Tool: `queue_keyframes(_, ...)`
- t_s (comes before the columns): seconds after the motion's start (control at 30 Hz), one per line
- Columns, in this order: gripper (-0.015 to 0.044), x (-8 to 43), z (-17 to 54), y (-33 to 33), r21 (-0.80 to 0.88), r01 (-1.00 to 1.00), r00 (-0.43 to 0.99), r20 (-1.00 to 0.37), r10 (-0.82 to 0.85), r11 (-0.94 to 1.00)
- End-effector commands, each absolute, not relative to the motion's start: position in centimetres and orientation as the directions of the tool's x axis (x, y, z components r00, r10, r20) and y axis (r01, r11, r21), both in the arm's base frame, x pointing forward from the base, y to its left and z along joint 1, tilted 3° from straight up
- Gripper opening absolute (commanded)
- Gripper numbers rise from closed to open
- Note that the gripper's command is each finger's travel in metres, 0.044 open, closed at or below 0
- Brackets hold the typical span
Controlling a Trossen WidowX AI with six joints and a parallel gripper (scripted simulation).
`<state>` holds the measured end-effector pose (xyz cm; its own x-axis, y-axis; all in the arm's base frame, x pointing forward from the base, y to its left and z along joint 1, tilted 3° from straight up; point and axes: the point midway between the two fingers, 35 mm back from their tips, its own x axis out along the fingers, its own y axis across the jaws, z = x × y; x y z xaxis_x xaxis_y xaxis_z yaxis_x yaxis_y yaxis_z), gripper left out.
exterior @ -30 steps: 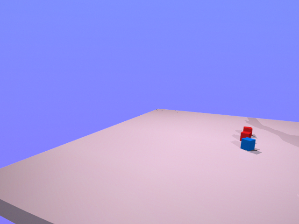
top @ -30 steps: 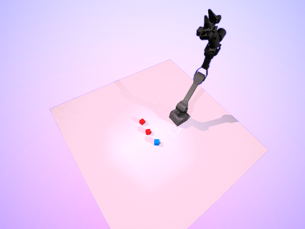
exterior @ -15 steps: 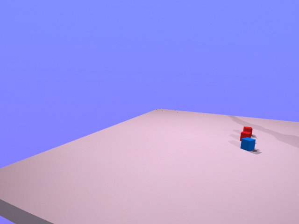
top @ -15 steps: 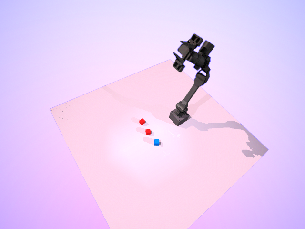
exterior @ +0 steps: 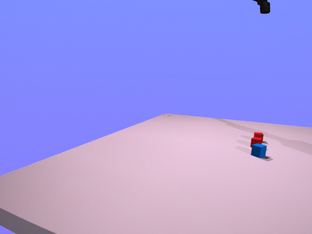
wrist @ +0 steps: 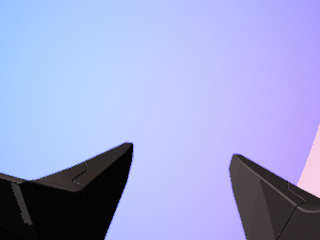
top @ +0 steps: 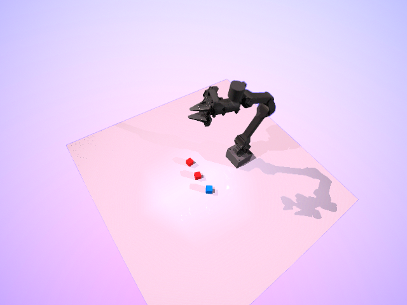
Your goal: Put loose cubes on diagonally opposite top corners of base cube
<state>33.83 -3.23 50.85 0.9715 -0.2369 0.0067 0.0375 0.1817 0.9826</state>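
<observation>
A blue cube [top: 208, 189] [exterior: 258, 150] sits flat on the square surface. One red cube [top: 197, 175] [exterior: 256, 142] sits beside it, a short way off. A second red cube [top: 189, 162] [exterior: 258, 135] sits farther along the same slanting row. In the top view the three cubes stand apart; in the exterior view they overlap in line of sight. None is stacked. Which cube is the fixed base is not marked. My gripper [top: 188, 113] [wrist: 182, 156] is open and empty, high above the surface and pointing sideways. No cube shows in the wrist view.
The arm's base [top: 239, 157] stands on the pink surface [top: 184, 256] [exterior: 126, 188], to the right of the cubes in the top view. The arm's shadow falls on the right part. Small dark specks show near the left corner. Part of the arm [exterior: 264, 7] hangs at the top of the exterior view.
</observation>
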Motion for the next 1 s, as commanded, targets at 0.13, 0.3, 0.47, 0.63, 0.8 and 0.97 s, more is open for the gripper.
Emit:
queue_keyframes(0.13, 0.0265, 37.9, 40.8, -5.8, 0.899, 0.369, 0.915, -0.307, -0.262, 0.234)
queue_keyframes(0.3, 0.0265, 38.8, 34.0, -7.7, 0.791, 0.564, 0.821, -0.505, -0.266, 0.238)
queue_keyframes(0.47, 0.0265, 38.3, 27.4, -9.5, 0.65, 0.726, 0.688, -0.681, -0.251, 0.224)
queue_keyframes(0.63, 0.0265, 36.7, 21.3, -11.0, 0.488, 0.85, 0.524, -0.826, -0.21, 0.2)
queue_keyframes(0.8, 0.0265, 34.1, 15.8, -11.9, 0.316, 0.933, 0.34, -0.93, -0.14, 0.172)
queue_keyframes(0.97, 0.0265, 30.7, 11.2, -12.3, 0.143, 0.979, 0.15, -0.988, -0.042, 0.148)
